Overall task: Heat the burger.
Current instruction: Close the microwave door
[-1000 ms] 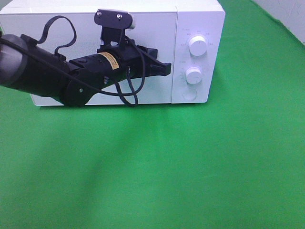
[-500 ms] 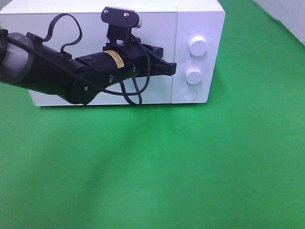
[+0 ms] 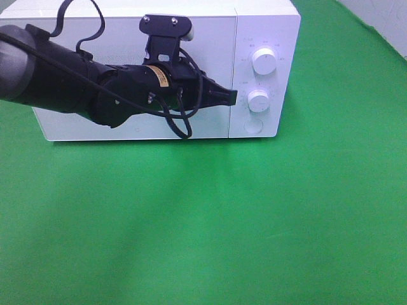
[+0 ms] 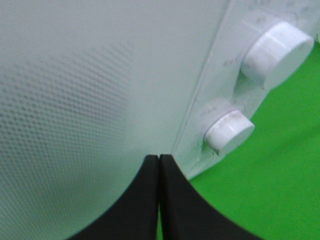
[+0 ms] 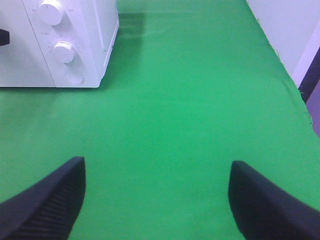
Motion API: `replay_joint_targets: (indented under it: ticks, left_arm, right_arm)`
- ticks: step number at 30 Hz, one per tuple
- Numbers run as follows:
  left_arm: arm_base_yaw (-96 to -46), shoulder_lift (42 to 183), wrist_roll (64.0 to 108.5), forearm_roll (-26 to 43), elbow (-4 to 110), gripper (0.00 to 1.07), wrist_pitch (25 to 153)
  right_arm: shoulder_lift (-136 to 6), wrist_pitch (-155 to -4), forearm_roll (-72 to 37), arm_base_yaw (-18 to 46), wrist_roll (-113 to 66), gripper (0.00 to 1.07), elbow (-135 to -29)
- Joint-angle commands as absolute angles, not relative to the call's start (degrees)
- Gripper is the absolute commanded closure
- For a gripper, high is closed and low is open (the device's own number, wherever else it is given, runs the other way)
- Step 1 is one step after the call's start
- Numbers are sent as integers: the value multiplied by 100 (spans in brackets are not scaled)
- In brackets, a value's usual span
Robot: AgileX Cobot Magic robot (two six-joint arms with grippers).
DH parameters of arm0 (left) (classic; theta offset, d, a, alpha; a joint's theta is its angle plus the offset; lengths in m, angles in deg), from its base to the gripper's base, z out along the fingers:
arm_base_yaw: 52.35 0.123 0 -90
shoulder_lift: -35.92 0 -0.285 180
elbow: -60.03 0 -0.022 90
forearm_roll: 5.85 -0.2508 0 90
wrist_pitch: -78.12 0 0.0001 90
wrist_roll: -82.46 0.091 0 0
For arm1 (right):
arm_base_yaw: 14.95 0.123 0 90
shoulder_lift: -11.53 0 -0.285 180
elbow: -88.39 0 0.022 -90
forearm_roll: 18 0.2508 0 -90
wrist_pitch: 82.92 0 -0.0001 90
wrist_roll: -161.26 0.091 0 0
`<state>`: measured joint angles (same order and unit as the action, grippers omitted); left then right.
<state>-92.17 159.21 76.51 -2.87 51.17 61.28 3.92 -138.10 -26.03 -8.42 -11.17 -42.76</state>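
The burger is out of view in every frame. A white microwave [image 3: 210, 38] stands at the back of the green cloth with its door [image 4: 90, 90] closed. My left gripper [image 3: 234, 97] is shut with nothing between its fingers. Its tip sits in front of the door's right edge, just left of the lower knob [image 3: 258, 100]. In the left wrist view the shut fingertips [image 4: 159, 157] point at the seam between door and control panel, with the lower knob [image 4: 230, 131] close by. My right gripper [image 5: 157, 167] is open and empty, high over bare cloth away from the microwave [image 5: 20, 60].
The control panel carries an upper knob [image 3: 264, 61] and a round button [image 3: 253, 126] below the lower knob. Green cloth [image 3: 254, 216] covers the table in front of and right of the microwave. A wall edge [image 5: 300, 45] borders the cloth at the far right.
My left arm has edged slightly right and lower, its shut tip still at the door's right edge just beside the lower knob. The right gripper shows no movement.
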Motion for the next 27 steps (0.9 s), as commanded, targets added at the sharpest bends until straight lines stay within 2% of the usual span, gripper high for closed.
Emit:
replay_joint_targets:
  ticks: [1, 2, 3, 4, 5, 6, 7, 8, 9, 10, 11, 12, 13, 15, 18, 19, 27]
  left_arm:
    - [-9377, 15767, 7559, -224, 5157, 99, 6729]
    - [-9377, 15767, 7559, -224, 5157, 99, 6729]
    - [-9412, 15698, 7553, -230, 5157, 84, 7050]
    - [-9412, 15698, 7553, -230, 5157, 84, 7050]
    - [-9452, 15612, 7553, -230, 5157, 66, 7377]
    - [-9469, 15566, 7553, -230, 5157, 58, 7560]
    - [-9469, 15566, 7553, -230, 5157, 58, 7560]
    - [-9503, 15446, 7553, -230, 5157, 43, 7898]
    - [-9503, 15446, 7553, -230, 5157, 43, 7898]
    - [-9538, 15354, 7553, -230, 5157, 33, 8219]
    - [-9538, 15354, 7553, -230, 5157, 33, 8219]
    - [-9538, 15245, 7553, -230, 5157, 28, 8683]
    - [-9538, 15245, 7553, -230, 5157, 28, 8683]
    - [-9538, 14999, 7547, -87, 5157, 28, 9565]
    - [-9538, 14942, 7547, -52, 5157, 28, 9743]
    - [-9538, 14798, 7553, -47, 5157, 28, 10201]
    - [-9538, 14397, 7570, -161, 5157, 29, 11388]
  right_arm:
    - [552, -13793, -2597, -882, -1152, 31, -4276]
    - [552, -13793, -2597, -882, -1152, 31, -4276]
    - [552, -13793, -2597, -882, -1152, 31, -4276]
    - [552, -13793, -2597, -882, -1152, 31, -4276]
    - [552, -13793, -2597, -882, -1152, 31, -4276]
    - [552, -13793, -2597, -882, -1152, 31, -4276]
    - [552, -13793, -2597, -882, -1152, 31, -4276]
    - [552, -13793, -2597, -882, -1152, 31, -4276]
    - [552, -13793, -2597, -882, -1152, 31, -4276]
    - [552, -13793, -2597, -882, -1152, 31, -4276]
    - [552, -13793, -2597, -882, -1152, 31, -4276]
    - [552, -13793, -2597, -882, -1152, 31, -4276]
    - [552, -13793, -2597, -882, -1152, 31, -4276]
    - [552, -13793, -2597, -882, -1152, 31, -4276]
    - [552, -13793, -2597, -882, -1152, 31, -4276]
    - [552, -13793, -2597, -882, -1152, 31, -4276]
    - [552, -13793, -2597, -882, -1152, 31, -4276]
